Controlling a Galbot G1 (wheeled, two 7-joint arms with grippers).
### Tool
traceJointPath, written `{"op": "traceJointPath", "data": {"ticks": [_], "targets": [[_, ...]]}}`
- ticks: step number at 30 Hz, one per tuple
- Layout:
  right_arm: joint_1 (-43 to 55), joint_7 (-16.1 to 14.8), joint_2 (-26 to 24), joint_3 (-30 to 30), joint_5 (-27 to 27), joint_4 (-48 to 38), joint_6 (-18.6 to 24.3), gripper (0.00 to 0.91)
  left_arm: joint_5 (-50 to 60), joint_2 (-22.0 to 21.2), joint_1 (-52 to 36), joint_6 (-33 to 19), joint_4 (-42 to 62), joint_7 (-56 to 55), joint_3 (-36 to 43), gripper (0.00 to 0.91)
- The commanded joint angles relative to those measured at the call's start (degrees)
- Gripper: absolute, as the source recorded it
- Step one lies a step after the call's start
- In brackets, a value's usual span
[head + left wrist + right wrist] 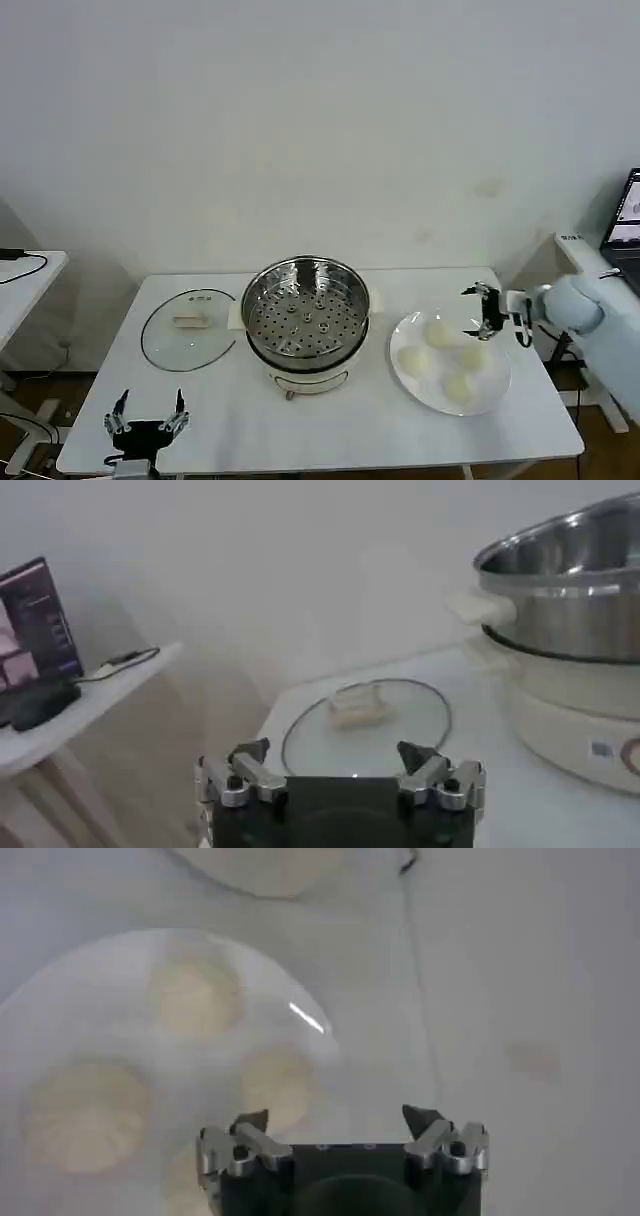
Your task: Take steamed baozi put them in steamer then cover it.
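On the white worktop (330, 430), the steamer (306, 312) stands at the middle with its perforated tray bare, and the cover (189, 328) lies flat beside it toward the left edge. Four steamed baozi (440, 334) sit on a white plate (495, 392) near the right edge. The right gripper (480, 312) hovers over the plate's far side with its fingers spread and holding nothing, while the left gripper (148, 415) waits at the front left corner, fingers likewise released.

At the head view's lower left edge the left gripper (147, 412) is cut off below its fingers. The steamer (570, 590) runs off the left wrist view's right edge.
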Motion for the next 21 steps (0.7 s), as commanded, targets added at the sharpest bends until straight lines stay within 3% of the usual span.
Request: {"op": "traceJointPath", "data": {"ticks": [1, 9, 21], "targets": [[12.9, -4.5, 7.3, -17.1, -0.6, -11.6, 0.0, 0.907, 0.1, 0.0, -0.7, 0.3, -0.6, -0.1, 0.0, 0.907], [13.2, -3.1, 12.1, -18.2, -1.3, -15.4, -1.7, 0.907, 0.1, -0.2, 0.4, 0.3, -1.2, -0.2, -0.6, 0.907], [13.3, -3.9, 12.9, -19.3, 0.0, -15.2, -3.5, 0.907, 0.0, -0.4, 1.3, 0.2, -1.4, -0.1, -1.7, 0.907]]}}
